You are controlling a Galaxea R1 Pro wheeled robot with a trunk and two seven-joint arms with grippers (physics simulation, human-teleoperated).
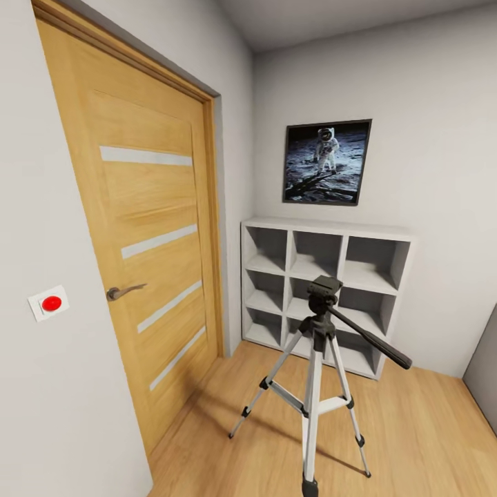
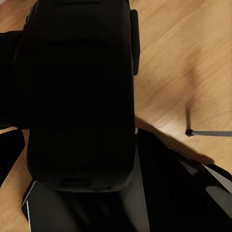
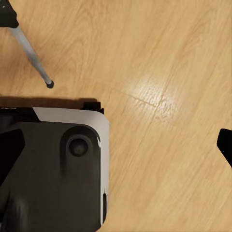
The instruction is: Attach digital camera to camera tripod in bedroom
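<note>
The camera tripod stands on the wood floor in front of the white shelf, with silver legs, a black head that carries nothing, and a long pan handle pointing down to the right. In the left wrist view the black, blocky digital camera sits very close, held in my left gripper, whose fingers are hard to tell from the dark body. One tripod leg lies beyond it. In the right wrist view a fingertip sits at each side edge of the frame with nothing held, above bare floor near a tripod foot.
A wooden door is shut on the left, with a red button plate beside it. The white cube shelf and astronaut picture are on the back wall. My base shows under the right wrist.
</note>
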